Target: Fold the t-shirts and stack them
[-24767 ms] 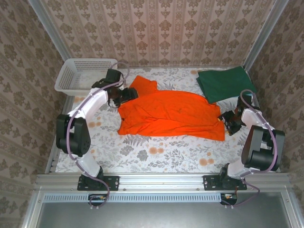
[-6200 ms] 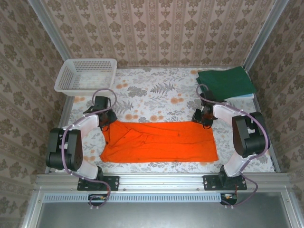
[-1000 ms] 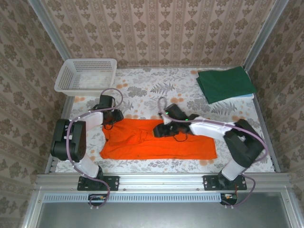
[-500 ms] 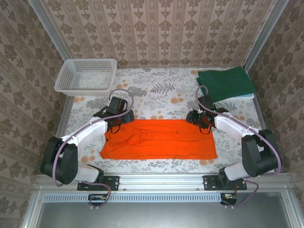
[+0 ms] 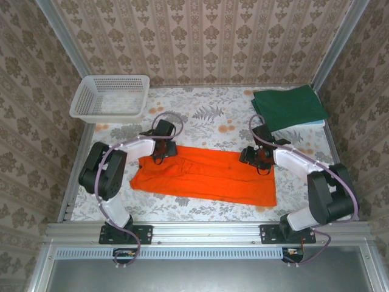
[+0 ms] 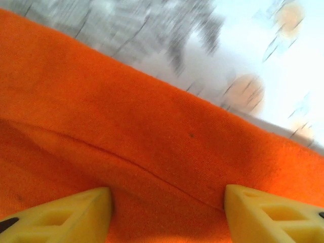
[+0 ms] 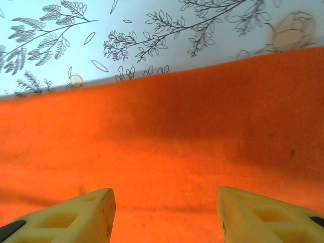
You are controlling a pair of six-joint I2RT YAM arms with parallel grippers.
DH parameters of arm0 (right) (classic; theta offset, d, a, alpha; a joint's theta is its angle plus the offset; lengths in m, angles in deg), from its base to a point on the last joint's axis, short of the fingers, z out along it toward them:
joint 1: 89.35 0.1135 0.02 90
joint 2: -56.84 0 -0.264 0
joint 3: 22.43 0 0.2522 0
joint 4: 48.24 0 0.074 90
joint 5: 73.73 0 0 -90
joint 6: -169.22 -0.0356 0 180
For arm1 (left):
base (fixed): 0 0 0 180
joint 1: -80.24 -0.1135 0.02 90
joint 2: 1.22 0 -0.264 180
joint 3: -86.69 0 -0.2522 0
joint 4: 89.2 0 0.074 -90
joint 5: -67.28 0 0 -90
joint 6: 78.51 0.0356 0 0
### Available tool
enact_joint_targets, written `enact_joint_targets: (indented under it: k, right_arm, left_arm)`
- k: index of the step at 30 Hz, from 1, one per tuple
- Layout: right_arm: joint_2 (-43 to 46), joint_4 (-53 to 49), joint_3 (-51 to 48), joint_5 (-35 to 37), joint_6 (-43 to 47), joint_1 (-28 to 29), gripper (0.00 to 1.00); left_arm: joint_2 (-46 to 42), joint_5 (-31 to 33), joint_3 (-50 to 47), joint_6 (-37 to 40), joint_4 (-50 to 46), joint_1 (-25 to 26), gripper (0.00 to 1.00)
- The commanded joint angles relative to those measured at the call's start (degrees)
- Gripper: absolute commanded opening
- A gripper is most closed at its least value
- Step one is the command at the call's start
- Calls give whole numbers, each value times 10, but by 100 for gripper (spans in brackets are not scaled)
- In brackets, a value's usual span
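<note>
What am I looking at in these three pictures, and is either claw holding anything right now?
These are two small robot arms bolted at the table's near edge, each ending in a two-finger gripper. The wide picture is taken from above and behind them, so the left arm is on the left. The two close-ups come from cameras on the wrists; the yellow wedges at the bottom are the fingertips. On the flowered table lies an orange t-shirt, folded into a long strip. A dark green t-shirt sits folded in the far right corner, a white basket in the far left one. The left gripper is at the strip's far edge near its left end, the right gripper near its right end. Both are open over the orange cloth; neither holds anything.
</note>
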Motion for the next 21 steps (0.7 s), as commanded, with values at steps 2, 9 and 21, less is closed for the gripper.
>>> enact_joint_targets:
  k: [2, 9, 21]
  right_arm:
    - [92, -2, -37, 10, -23, -25, 59]
    - [229, 35, -103, 15, -28, -54, 66]
    - [149, 32, -95, -107, 29, -10, 65]
  left_arm:
    - [103, -34, 93, 34, -29, 25, 61]
    - [295, -51, 397, 93, -105, 39, 61]
    - [523, -169, 920, 144, -196, 10, 70]
